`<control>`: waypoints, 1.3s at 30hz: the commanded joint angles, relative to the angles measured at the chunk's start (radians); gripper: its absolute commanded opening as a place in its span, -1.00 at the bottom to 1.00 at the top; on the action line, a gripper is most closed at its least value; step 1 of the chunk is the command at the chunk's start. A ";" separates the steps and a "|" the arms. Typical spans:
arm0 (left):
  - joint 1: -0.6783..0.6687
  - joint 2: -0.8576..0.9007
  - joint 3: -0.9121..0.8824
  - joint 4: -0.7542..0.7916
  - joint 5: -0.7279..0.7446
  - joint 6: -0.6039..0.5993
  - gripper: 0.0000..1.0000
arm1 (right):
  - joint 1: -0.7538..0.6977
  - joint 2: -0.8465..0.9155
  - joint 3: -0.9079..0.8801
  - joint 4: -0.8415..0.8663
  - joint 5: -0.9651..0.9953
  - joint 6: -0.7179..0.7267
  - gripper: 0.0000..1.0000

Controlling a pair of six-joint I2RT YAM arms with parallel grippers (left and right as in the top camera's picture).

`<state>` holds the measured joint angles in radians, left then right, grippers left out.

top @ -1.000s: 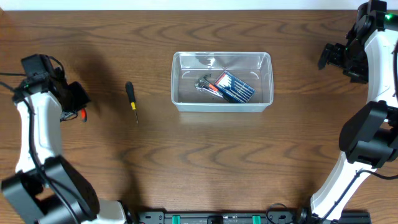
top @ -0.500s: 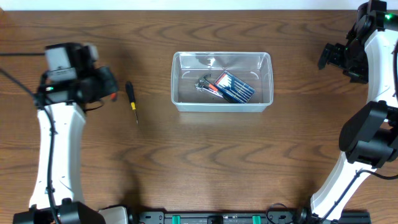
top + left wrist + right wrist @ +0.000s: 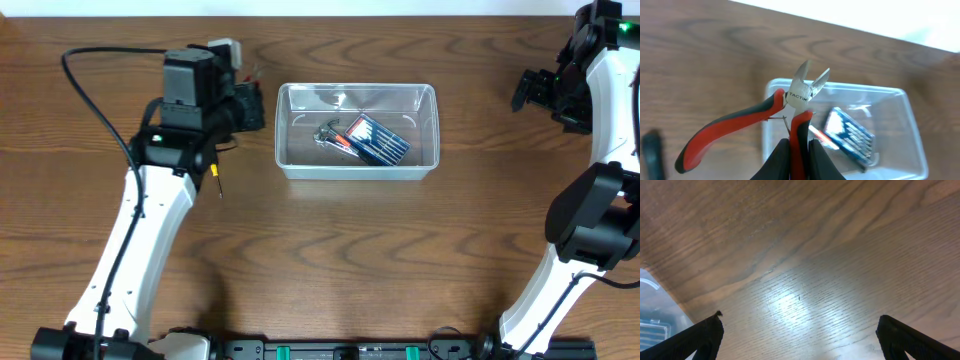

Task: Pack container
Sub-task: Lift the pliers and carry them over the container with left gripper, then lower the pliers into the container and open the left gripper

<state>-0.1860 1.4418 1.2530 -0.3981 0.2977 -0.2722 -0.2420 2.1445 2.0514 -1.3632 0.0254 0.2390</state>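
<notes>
Brown wooden table [image 3: 330, 260] all round, and the big change is on the left: a second ago that arm sat way out at the table's left edge, half a second ago it was just short of the screwdriver [image 3: 215, 175], and now it has swept right across it, so only the yellow shaft peeks out from under the arm. The left gripper [image 3: 250, 108] is now just beside the left end of the container [image 3: 356, 173], which sits where it was, at the middle of the table's far half. On the left wrist view the fingers [image 3: 777, 160] are clenched tight on one handle of the red-and-black cutters [image 3: 765, 112], nose pointing up and away towards the container's near corner, the other handle splayed out to the left. Inside the clear bin nothing has shifted: the blue case [image 3: 378, 140] lies at a slant with a small hammer [image 3: 330, 135] touching its left side. Over on the far right, the right gripper [image 3: 530, 92] hasn't budged, jaws spread wide, nothing between them, bare wood below and a corner of the container at the edge of its own view.
</notes>
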 commanded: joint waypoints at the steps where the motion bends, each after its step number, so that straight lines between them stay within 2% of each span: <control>1: -0.051 0.008 0.000 0.038 0.005 -0.045 -0.78 | 0.001 0.001 0.000 0.002 0.000 0.018 0.99; 7: -0.123 0.049 0.000 0.084 0.005 -0.056 -0.77 | 0.000 0.001 0.000 0.002 0.000 0.018 0.99; 17: -0.217 0.186 0.000 0.203 0.005 -0.156 -0.77 | 0.002 0.001 0.000 0.002 0.000 0.018 0.98; 25: -0.276 0.253 0.000 0.205 0.005 -0.164 -0.77 | 0.001 0.001 0.000 0.002 0.000 0.018 0.99; 33: -0.260 0.263 0.002 0.207 0.005 -0.159 -0.77 | 0.001 0.001 0.000 0.003 0.000 0.018 0.98; 39: -0.183 0.236 0.030 0.200 0.005 -0.127 -0.76 | 0.000 0.001 0.000 0.002 0.000 0.018 0.99</control>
<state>-0.4149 1.6989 1.2533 -0.1982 0.3050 -0.4206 -0.2420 2.1445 2.0514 -1.3632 0.0254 0.2390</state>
